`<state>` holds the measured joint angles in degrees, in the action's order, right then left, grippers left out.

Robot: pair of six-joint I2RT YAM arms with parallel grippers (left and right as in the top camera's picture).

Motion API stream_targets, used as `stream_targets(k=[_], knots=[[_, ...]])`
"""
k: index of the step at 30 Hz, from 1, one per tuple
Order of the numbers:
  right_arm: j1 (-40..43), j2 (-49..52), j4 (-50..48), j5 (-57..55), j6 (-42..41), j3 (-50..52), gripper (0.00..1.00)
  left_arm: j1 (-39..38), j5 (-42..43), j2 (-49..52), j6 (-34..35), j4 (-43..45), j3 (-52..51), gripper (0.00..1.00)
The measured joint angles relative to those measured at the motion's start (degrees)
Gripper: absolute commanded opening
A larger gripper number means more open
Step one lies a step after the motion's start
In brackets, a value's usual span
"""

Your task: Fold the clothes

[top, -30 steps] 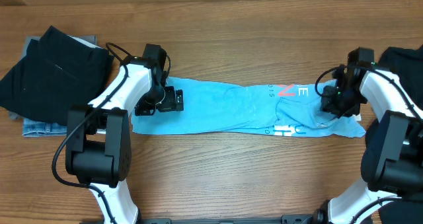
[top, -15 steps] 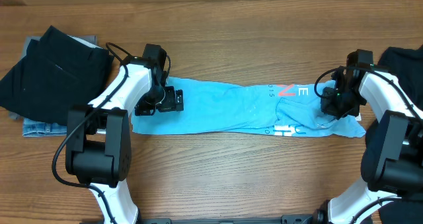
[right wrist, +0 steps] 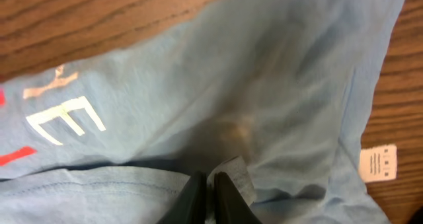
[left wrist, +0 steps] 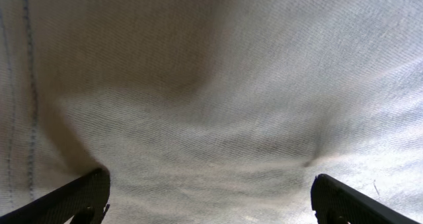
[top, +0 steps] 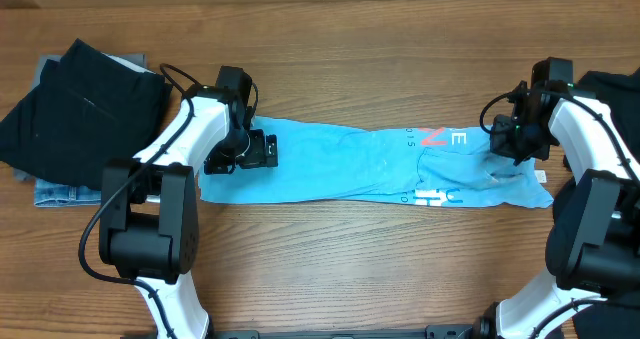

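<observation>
2 ends engaged mid-fold: left gripper [top: 258, 151] spread wide on T-shirt [top: 360, 164] at frame left, right gripper [right wrist: 210, 187] pinched shut on its right end; next, probably draw that end toward the back edge and let go.

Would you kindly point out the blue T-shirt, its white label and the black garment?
T-shirt [top: 340, 169]: overhead view, middle of the folded body.
Label [right wrist: 379, 163]: right wrist view, centre of the white tag.
Black garment [top: 85, 104]: overhead view, its flat top surface.

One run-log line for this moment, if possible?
light blue cloth T-shirt: long flat strip | left gripper: open | right gripper: shut on T-shirt
</observation>
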<state>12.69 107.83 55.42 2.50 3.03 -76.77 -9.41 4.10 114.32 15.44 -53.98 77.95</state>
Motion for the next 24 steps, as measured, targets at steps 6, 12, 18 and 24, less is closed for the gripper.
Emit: stream_targets(k=[6,12,18,24], knots=[[-0.02,0.00,-4.42,0.04,0.00,-0.04,0.08,0.02,0.00,0.00,0.00,0.00,0.00,1.00],[-0.02,0.00,-6.67,0.04,-0.02,-0.04,0.09,0.00,0.00,0.00,0.00,0.00,0.00,1.00],[-0.02,0.00,-7.63,0.04,-0.02,-0.04,0.09,0.00,0.00,0.00,0.00,0.00,0.00,1.00],[-0.02,0.00,-8.41,0.02,0.20,-0.04,0.35,0.00,0.00,0.00,0.00,0.00,0.00,1.00]])
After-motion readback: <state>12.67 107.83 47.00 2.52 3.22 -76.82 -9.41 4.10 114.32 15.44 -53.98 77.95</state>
